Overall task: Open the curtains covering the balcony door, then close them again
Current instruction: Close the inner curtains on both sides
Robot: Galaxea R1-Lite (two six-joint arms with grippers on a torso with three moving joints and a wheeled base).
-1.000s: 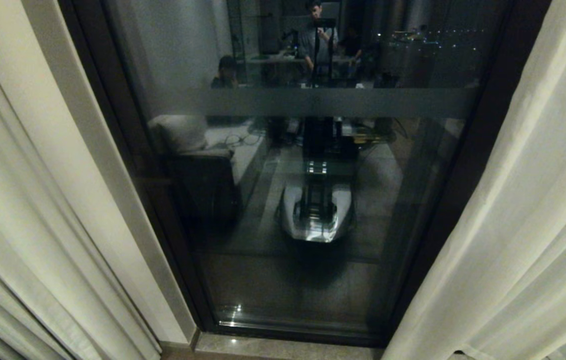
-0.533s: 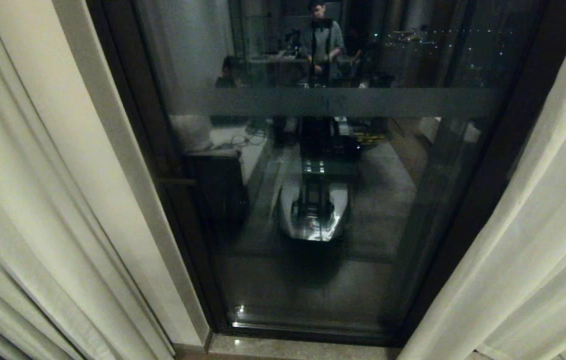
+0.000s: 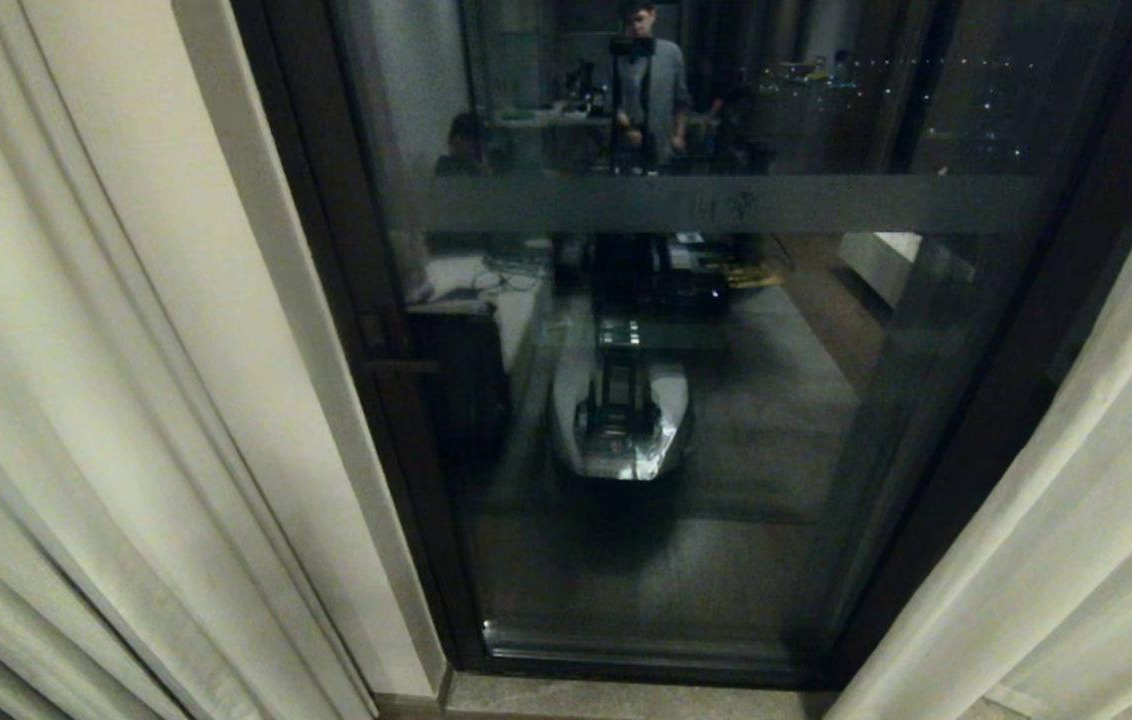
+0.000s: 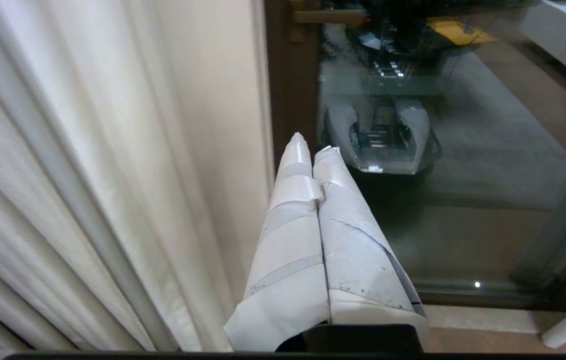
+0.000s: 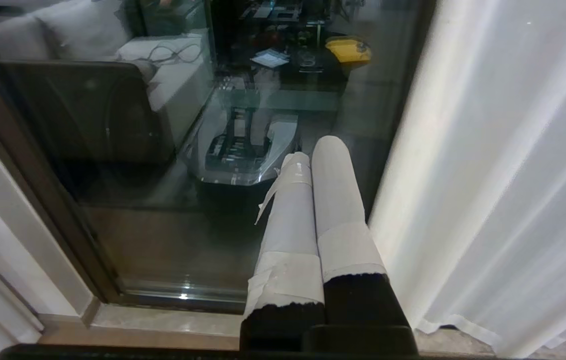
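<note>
Curtains [image 3: 76, 400] hang drawn apart, one panel at 9 o'clock and the other at 3 o'clock in the head view, with the door [image 3: 686, 400] bare between them at 12 o'clock, its frosted band [image 3: 726, 203] running across the glass. The opening half of the task looks done, so the closing pass remains. Neither arm shows in the head view. In its wrist view the left gripper [image 4: 313, 145] has its taped jaws pressed together on nothing and points at the door frame, just beside the left panel. The right gripper [image 5: 315, 150] is likewise closed and empty, just beside the right panel. Reflected in the glass are the robot's base [image 3: 621, 430] and a person [image 3: 644, 85] standing behind. From here the main risk is a jaw pushing into the glass or catching the frame, since both tips point at the pane rather than the fabric. With jaws pressed together they would only brush the soft pleats, letting the cloth slip off and leaving a gap. Dragging low could also bunch the hem on the sill [image 5: 163, 320].
</note>
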